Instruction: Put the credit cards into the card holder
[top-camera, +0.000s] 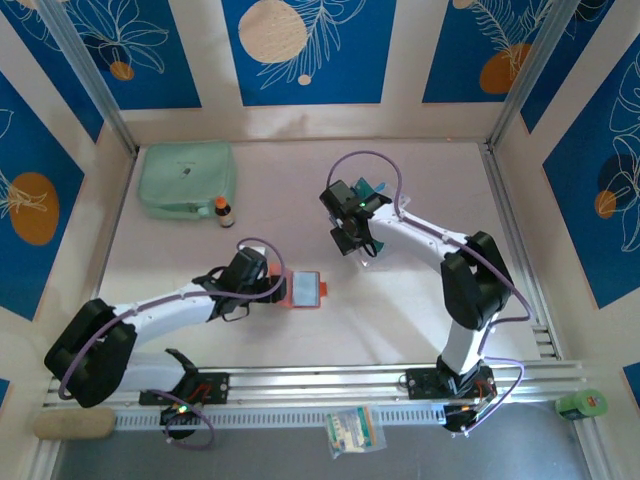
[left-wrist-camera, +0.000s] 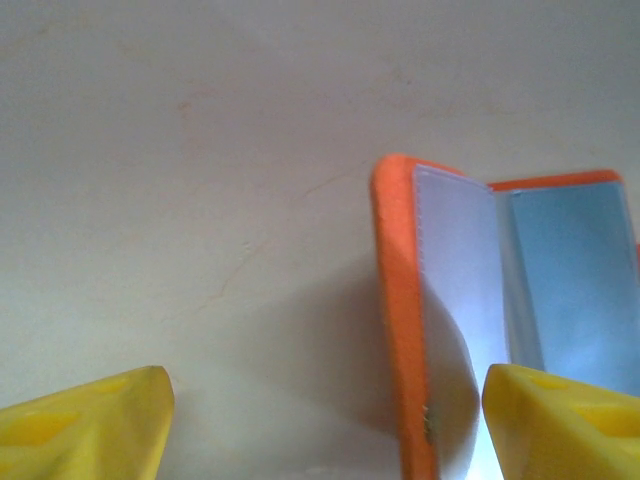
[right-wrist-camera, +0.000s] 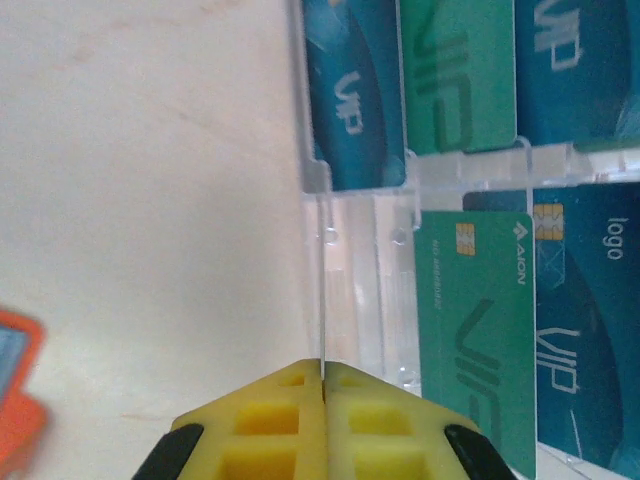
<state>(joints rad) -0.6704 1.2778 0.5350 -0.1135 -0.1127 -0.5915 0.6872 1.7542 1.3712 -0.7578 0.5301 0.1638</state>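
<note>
Lying open, orange card holder (top-camera: 306, 289) shows pale pockets.

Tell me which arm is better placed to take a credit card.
Right: the right gripper, shut, is at the credit cards; the left gripper is open beside the card holder.

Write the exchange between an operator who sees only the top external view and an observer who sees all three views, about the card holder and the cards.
Operator: What's inside the card holder?
Observer: Pale pockets, seen from the left gripper, whose jaws stand wide.
Operator: What do the credit cards say?
Observer: VIP, on green and blue ones in a clear rack.
Operator: The other arm?
Observer: The right gripper is shut on a card, seen edge-on at the rack.
</note>
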